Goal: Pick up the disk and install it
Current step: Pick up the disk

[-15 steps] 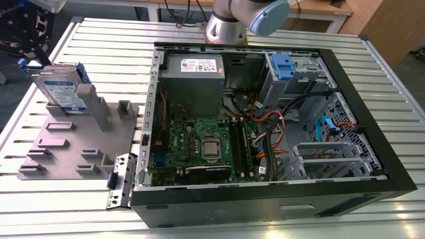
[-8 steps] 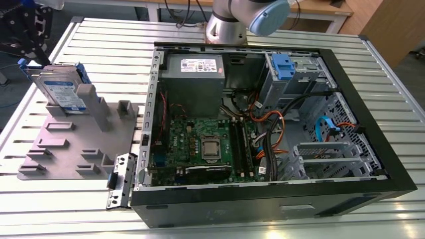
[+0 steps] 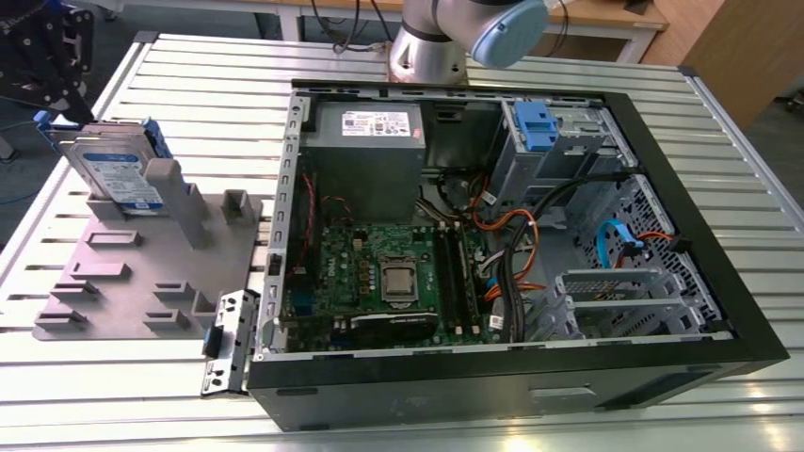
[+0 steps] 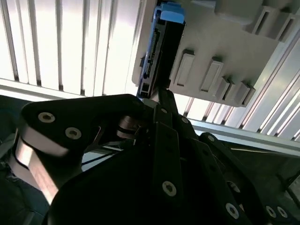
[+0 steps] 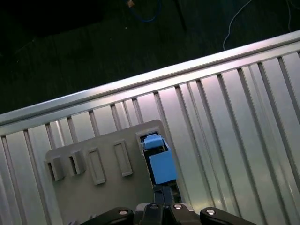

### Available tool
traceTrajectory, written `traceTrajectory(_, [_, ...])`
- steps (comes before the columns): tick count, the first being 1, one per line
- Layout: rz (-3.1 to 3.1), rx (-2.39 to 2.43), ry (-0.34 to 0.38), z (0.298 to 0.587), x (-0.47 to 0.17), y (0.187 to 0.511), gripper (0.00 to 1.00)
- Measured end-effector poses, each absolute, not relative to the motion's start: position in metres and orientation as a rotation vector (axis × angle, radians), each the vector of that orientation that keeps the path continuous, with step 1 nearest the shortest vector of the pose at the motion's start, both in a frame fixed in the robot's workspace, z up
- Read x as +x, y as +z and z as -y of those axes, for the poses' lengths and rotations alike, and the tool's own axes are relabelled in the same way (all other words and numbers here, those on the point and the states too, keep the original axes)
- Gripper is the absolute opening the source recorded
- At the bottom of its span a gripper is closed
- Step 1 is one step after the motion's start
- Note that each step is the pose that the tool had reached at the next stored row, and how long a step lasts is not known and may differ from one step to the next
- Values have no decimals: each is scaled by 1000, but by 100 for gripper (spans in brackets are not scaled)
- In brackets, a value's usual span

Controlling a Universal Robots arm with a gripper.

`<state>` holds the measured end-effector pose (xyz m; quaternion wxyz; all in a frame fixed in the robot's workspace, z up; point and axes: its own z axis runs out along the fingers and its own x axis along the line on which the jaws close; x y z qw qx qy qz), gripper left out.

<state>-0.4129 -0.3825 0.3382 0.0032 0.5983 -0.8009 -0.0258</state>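
While near disk [image 5: 161,166], end effector [image 5: 161,191] closed.

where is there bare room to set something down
Bare table slats: the strip beyond the grey plate, beside the computer case, and the strip along the plate's near edge. Crowded: inside the case, and around the disk by the gripper.

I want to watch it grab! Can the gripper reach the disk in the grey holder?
Yes: the disk stands upright, and the gripper is already closed on its top.
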Motion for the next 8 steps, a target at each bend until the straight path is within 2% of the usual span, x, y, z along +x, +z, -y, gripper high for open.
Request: traceTrajectory(8, [2384, 2029, -80, 382, -413, 338, 11])
